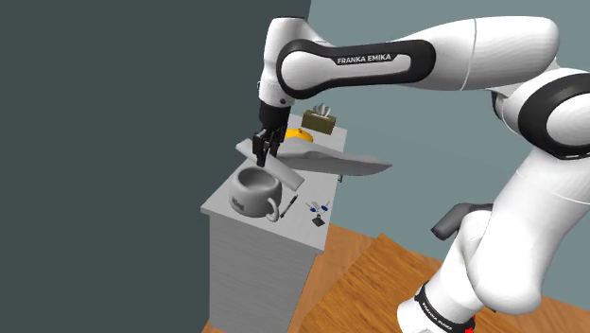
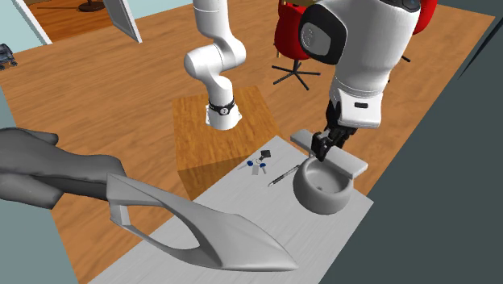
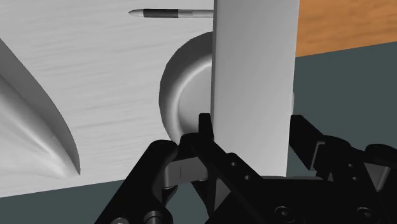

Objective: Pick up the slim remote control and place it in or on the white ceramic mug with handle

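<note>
The gripper (image 1: 268, 149) is closed on the slim remote control (image 3: 254, 76). In the wrist view the two black fingers (image 3: 205, 135) press the long sides of this plain pale grey slab. Its far end is cut off by the picture's edge, and its near end is hidden behind the hand. The remote is held in the air over the mug (image 2: 322, 194), which stands on the pale table (image 2: 266, 222). In the second exterior view the remote lies across the mug's far rim. I cannot tell if it touches the rim or hangs just above it. In the shoulder view it is tilted, with the lower end toward the mug.

The mug looks light grey. The remote covers part of its opening in the wrist view. Its handle is turned toward the shoulder camera.

Beside the mug lies a thin dark pen (image 3: 170, 12). Near the pen are some small blue and dark items (image 2: 258, 165), too small to name. A big grey pointed shape (image 2: 201, 230) lies on the table and is cut off in the wrist view. Behind it in the shoulder view stand an olive box (image 1: 321, 121) and something yellow (image 1: 299, 135), both partly hidden.

The white arm (image 1: 492, 47) carries the words "FRANKA EMIKA". A dark band near its base has writing that I cannot read.
</note>
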{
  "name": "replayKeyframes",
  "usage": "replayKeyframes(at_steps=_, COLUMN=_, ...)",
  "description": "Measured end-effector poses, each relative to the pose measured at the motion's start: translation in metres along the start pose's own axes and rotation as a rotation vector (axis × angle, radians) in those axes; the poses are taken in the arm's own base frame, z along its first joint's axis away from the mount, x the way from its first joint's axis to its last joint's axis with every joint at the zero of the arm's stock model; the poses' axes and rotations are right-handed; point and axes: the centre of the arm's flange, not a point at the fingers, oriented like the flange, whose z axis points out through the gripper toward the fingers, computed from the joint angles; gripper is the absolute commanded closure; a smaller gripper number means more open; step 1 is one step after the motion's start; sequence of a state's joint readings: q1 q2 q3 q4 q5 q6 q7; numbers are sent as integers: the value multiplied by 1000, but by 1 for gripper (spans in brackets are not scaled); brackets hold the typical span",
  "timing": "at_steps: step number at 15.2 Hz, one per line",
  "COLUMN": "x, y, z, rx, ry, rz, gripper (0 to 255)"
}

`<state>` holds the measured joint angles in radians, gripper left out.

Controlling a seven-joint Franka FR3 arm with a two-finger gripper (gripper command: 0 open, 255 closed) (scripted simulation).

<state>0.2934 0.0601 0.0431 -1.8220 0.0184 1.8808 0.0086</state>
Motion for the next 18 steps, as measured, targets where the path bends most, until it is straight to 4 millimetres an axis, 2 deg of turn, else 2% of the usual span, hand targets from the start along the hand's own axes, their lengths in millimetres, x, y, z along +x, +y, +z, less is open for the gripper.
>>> replayKeyframes(at_steps=3, x=5, y=-10, z=10, rx=0, ry=0, rz=1, gripper=255)
replayKeyframes(at_steps=13, x=5, y=-10, z=60, rx=0, ry=6, rz=2, gripper=255)
replayKeyframes(at_steps=18, x=7, y=-11, z=63, rx=0, ry=15, rz=1, gripper=255)
